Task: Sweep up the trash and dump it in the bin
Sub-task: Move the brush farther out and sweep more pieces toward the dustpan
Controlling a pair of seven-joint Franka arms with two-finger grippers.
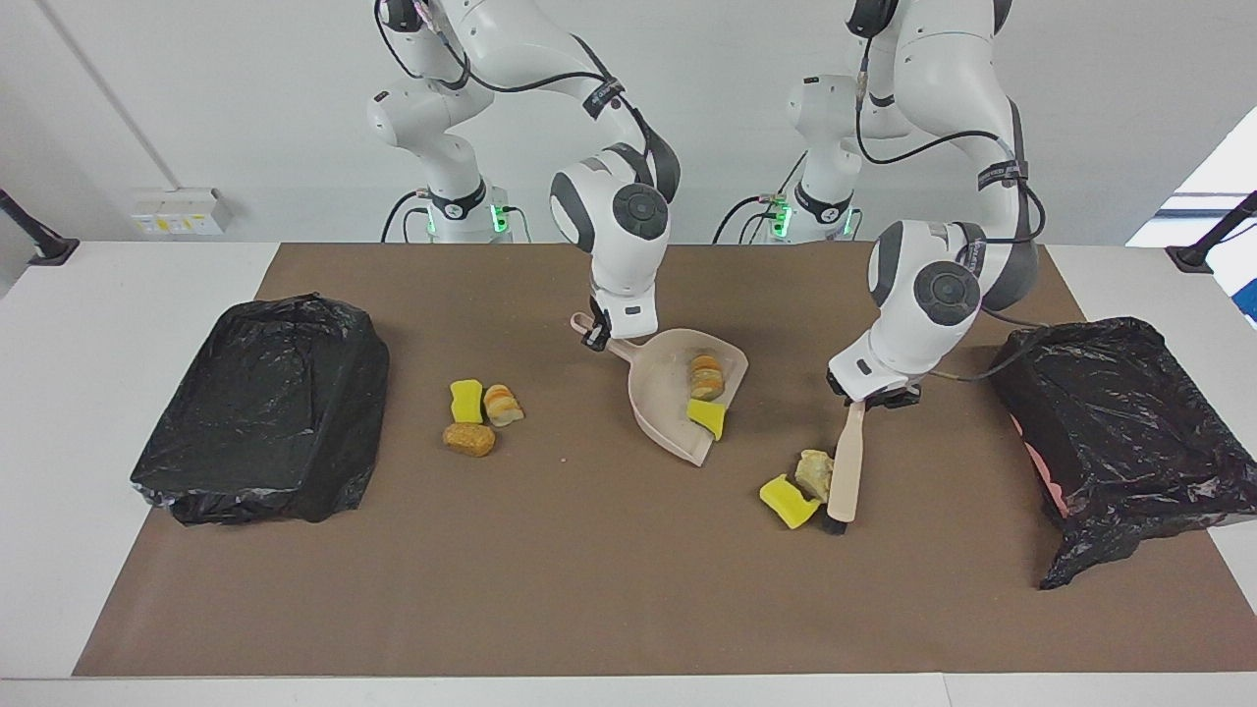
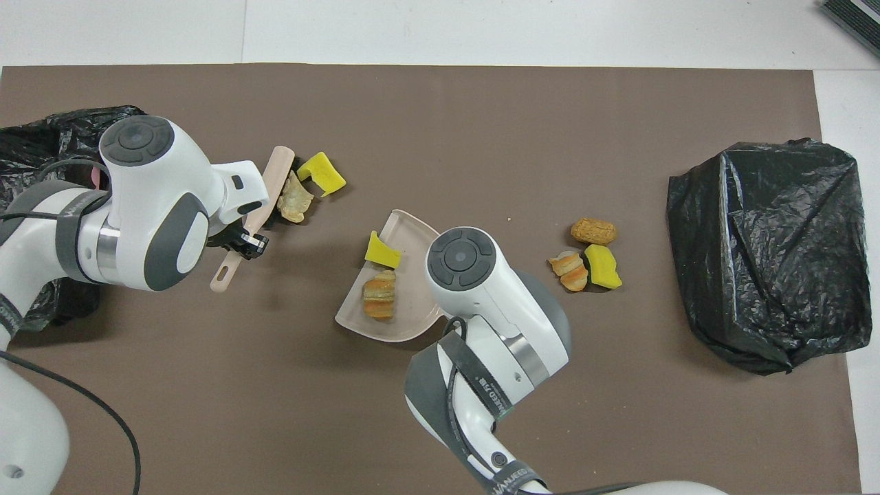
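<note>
Seemingly touching, trash [image 1: 813, 473] lies beside left gripper's [image 1: 868, 401] brush [image 1: 845, 478].

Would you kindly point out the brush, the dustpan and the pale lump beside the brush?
brush [image 1: 846, 471]: facing view, on its beige back.
dustpan [image 1: 656, 395]: facing view, on the bare pan floor.
pale lump [image 2: 294, 202]: overhead view, on its middle.
</note>
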